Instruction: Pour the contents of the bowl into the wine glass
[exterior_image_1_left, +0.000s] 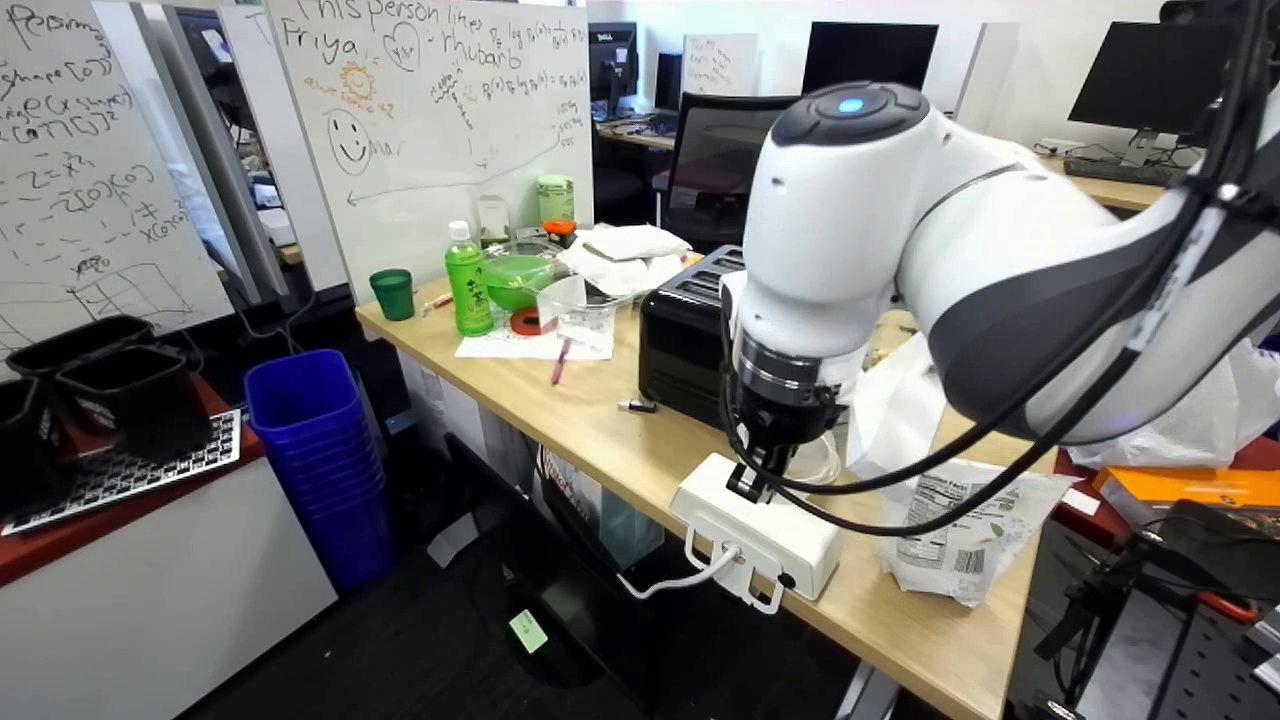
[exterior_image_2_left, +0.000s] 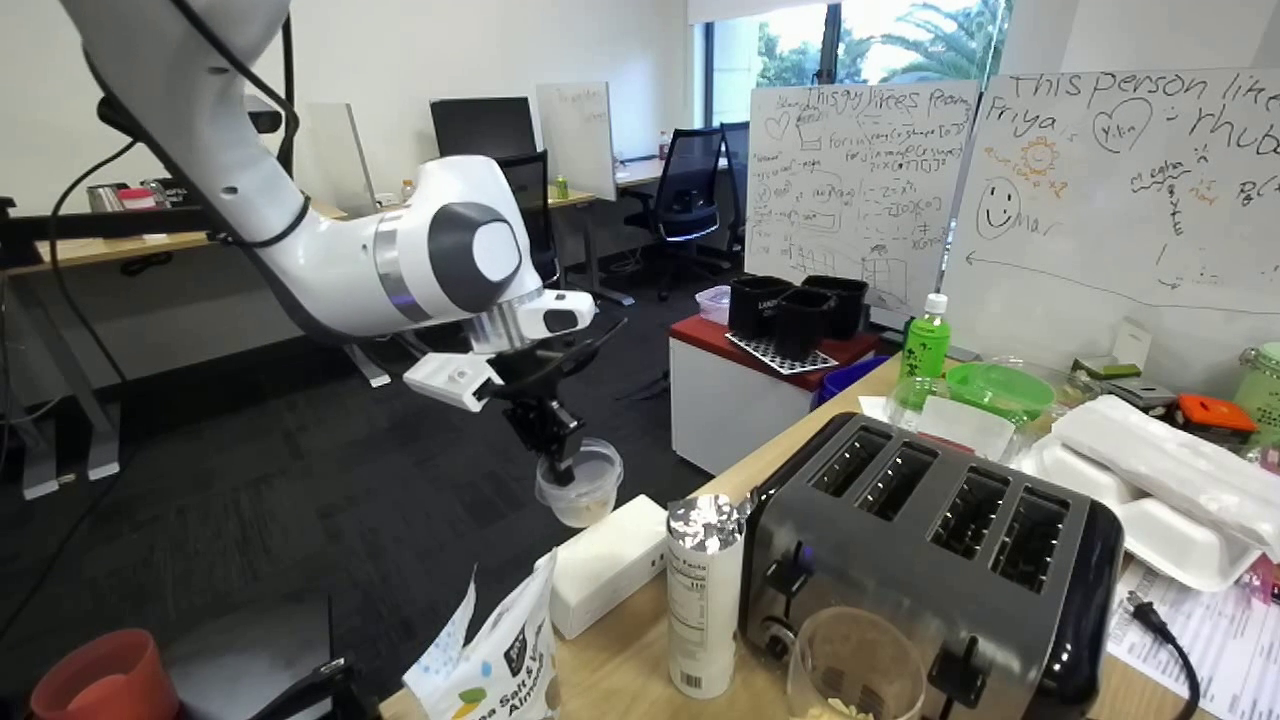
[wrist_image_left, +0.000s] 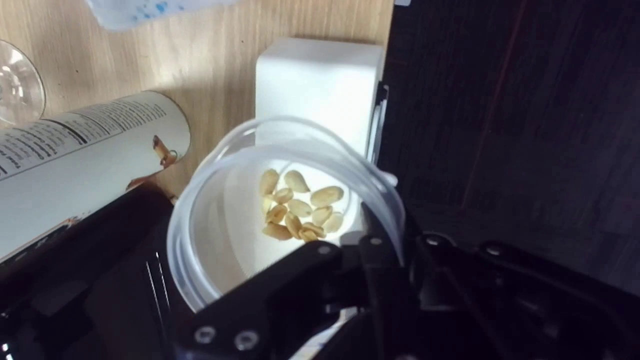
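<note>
Just left of centre in an exterior view, bowl (exterior_image_2_left: 590, 486) hangs or rests by the upper end of the white box (exterior_image_2_left: 605, 565); whether its base touches the box cannot be told. Hand (exterior_image_2_left: 561, 468): jaws drawn together on the bowl's side wall, one finger apparently inside the lip and one outside, at lower right of the bowl in the wrist view. Handling (judged): light, thin-walled, probably plastic; should flex slightly under a firm pinch. Smooth surface, so it may pivot about that single grip point when tipped. Best hold: rim and upper wall, opposite the pouring edge; the present bite looks suitable. Load is loose and should slide in a rush past a certain tilt, so tip slowly. Wine glass (exterior_image_2_left: 857, 655), bottom edge right of centre, presumably brittle: avoid rim contact, and clear the foil-topped can (exterior_image_2_left: 703, 610) on the way. Appearance: bowl round, shallow, clear and colourless; rounded lip reads milky and doubled under the light; wall tapers to a smaller round floor. Roughly upright. Contents: pale tan nuts (wrist_image_left: 300, 207), a small cluster lying on the floor of the bowl, none at the lip. Pour not yet begun, by the look of it.
</note>
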